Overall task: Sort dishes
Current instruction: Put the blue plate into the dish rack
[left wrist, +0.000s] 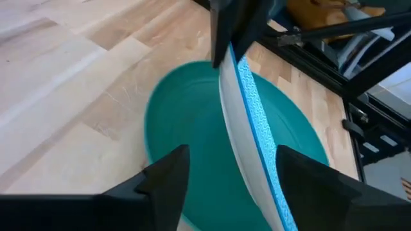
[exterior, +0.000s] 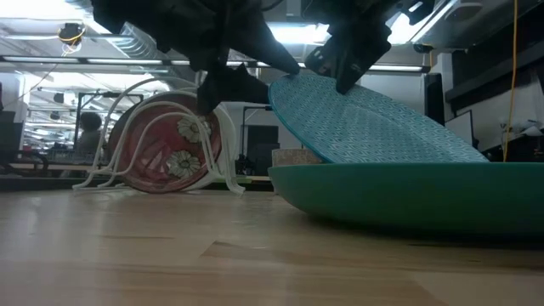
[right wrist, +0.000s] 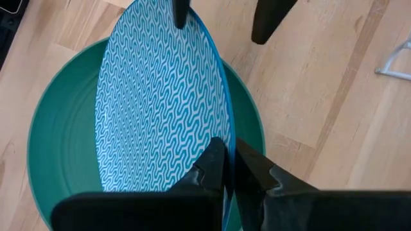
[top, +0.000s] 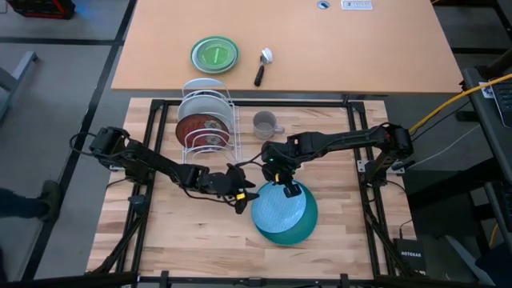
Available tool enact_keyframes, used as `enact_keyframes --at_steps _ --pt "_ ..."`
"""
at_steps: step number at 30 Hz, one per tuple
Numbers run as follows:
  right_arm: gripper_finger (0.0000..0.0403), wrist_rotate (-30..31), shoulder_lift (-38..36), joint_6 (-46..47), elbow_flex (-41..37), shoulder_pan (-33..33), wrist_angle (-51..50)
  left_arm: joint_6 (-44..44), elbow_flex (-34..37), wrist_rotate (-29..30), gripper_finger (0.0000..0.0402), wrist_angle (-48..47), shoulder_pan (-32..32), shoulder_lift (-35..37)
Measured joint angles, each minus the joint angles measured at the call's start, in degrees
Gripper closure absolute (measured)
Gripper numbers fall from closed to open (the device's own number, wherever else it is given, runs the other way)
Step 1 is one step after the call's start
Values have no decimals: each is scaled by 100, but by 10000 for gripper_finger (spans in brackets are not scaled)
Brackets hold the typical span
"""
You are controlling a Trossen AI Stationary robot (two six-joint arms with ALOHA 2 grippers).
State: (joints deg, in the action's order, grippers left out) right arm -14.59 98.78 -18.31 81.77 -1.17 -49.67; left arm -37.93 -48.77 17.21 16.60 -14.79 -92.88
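Note:
The light blue patterned plate (top: 276,210) is tilted up over the teal plate (top: 302,230), which lies flat on the wooden table. My right gripper (top: 286,188) is shut on the blue plate's raised rim. My left gripper (top: 244,196) is open just to the left; in its wrist view (left wrist: 234,176) its fingers stand on either side of the plate's rim (left wrist: 247,135), with gaps. The white plate (top: 204,86) and the dark red patterned plate (top: 204,130) stand on edge in the white wire rack (top: 228,120). The grey mug (top: 266,124) stands beside the rack. My right gripper pinches the blue plate's raised rim (right wrist: 220,144) between its two fingers, one on the patterned face and one on the underside. The fingers come from above, slanting down. The plate is tilted, its opposite edge (exterior: 476,155) resting in the teal plate (exterior: 408,200).
A bright green plate (top: 214,54) and a dark-handled utensil (top: 262,68) lie on the far tabletop behind the work frame. Bare wood lies at the near left (top: 184,240). People and shelving show in the room behind in the low view.

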Motion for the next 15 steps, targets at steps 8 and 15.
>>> enact_keyframes --at_steps 8,15 --pt "382 2 0 149 0 2 144 -112 2 -66 165 477 -22 -340" --pt "382 7 0 199 5 0 291 -141 2 -9 168 692 -7 -671"
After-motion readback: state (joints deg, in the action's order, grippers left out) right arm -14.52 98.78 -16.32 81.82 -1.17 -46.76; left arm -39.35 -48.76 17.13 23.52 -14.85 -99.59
